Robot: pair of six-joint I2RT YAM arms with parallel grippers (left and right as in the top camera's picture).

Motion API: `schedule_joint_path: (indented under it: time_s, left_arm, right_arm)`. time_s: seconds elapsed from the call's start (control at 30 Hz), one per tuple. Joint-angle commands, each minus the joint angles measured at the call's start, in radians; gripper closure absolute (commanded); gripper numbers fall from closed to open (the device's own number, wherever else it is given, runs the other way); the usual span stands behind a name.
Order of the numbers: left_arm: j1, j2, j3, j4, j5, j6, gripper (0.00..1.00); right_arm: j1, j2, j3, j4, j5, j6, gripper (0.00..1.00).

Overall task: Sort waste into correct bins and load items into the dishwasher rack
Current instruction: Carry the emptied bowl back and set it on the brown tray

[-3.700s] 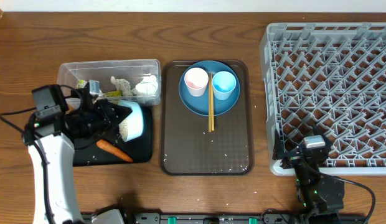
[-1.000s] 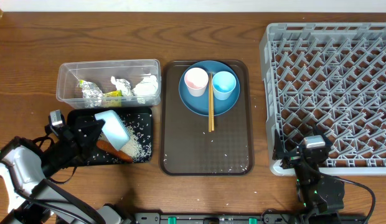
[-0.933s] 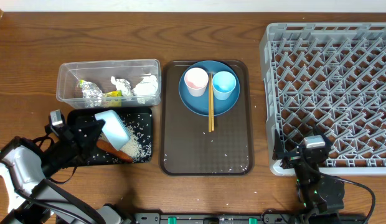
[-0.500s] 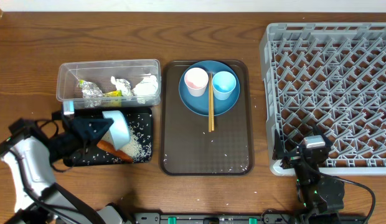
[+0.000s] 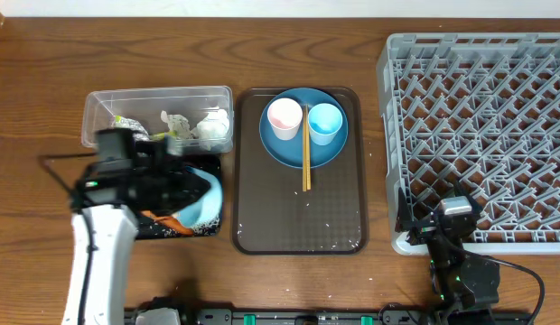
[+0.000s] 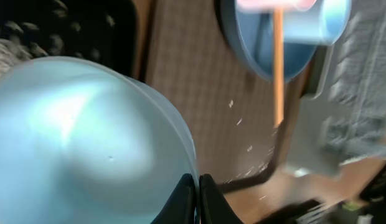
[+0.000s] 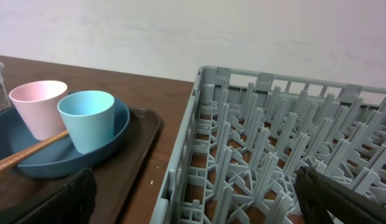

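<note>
Our left gripper (image 6: 198, 185) clamps the pale bowl (image 6: 87, 137) by its rim above the black tray (image 5: 203, 228) at nine o'clock. Our right gripper (image 7: 208, 196) rests wide open at five o'clock, beside the dishwasher rack (image 5: 479, 90).

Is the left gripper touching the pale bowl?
Touching. The left wrist view shows the left gripper pinching the rim of the pale bowl.

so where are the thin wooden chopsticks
Overhead, centre: the chopsticks lie across the round blue plate, between the pink cup and light blue cup.
</note>
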Motion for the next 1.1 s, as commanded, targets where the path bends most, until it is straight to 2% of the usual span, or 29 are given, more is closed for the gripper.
schedule_joint_path:
  time_s: [0.0,0.27,0.63,0.87,1.07]
  left_arm:
    - [-0.148,-0.016,0.026,-0.002,-0.189,-0.117,0.94]
    - [-0.542,-0.015,0.013,-0.002,-0.506,-0.287,0.94]
    - [-0.921,0.023,-0.020,0.029,-0.676,-0.491,0.94]
    - [-1.083,0.108,-0.019,0.096,-0.749,-0.579,0.94]
    - [-1.152,0.226,-0.019,0.169,-0.784,-0.588,0.94]
  right_arm:
    - [0.008,-0.006,-0.002,-0.005,-0.003,0.009,0.01]
    - [0.007,-0.006,-0.002,-0.005,-0.003,0.010,0.01]
    - [0.007,-0.006,-0.002,-0.005,-0.003,0.010,0.01]
    - [0.008,-0.006,-0.002,-0.005,-0.003,0.010,0.01]
    - [0.008,-0.006,-0.002,-0.005,-0.003,0.009,0.01]
